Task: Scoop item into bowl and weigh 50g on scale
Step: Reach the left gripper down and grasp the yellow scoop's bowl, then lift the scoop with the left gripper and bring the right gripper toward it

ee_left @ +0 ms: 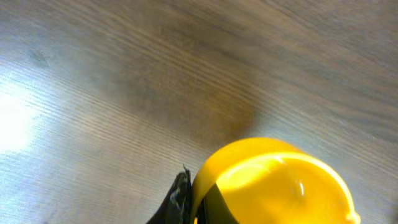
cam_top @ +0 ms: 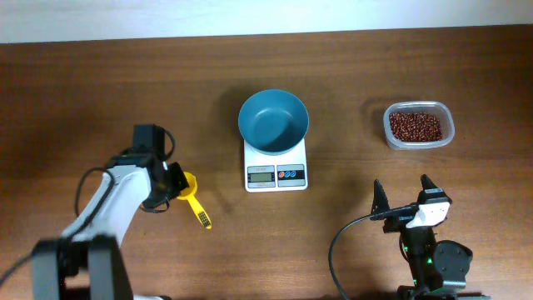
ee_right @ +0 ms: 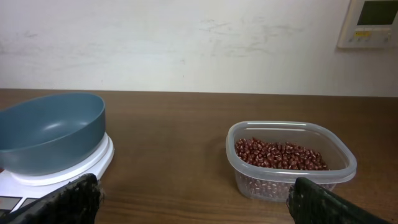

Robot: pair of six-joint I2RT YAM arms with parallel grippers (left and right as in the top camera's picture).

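A yellow scoop (cam_top: 191,185) is held just above the table left of the scale, its handle pointing toward the front. My left gripper (cam_top: 172,182) is shut on the rim of the scoop's cup (ee_left: 273,186), with one dark finger (ee_left: 180,199) pressed against its outside. The teal bowl (cam_top: 273,121) stands empty on the white scale (cam_top: 276,173). Reddish-brown beans (cam_top: 415,127) fill a clear tub (cam_top: 450,125) at the right. My right gripper (cam_top: 404,198) hovers open near the front edge, facing the bowl (ee_right: 50,127) and the beans (ee_right: 280,155), holding nothing.
The clear tub's rim (ee_right: 289,127) stands right of centre in the right wrist view, with bare wood between it and the scale (ee_right: 93,163). A wall with a white panel (ee_right: 372,22) lies behind the table. The right arm's cable (cam_top: 341,242) loops at the front.
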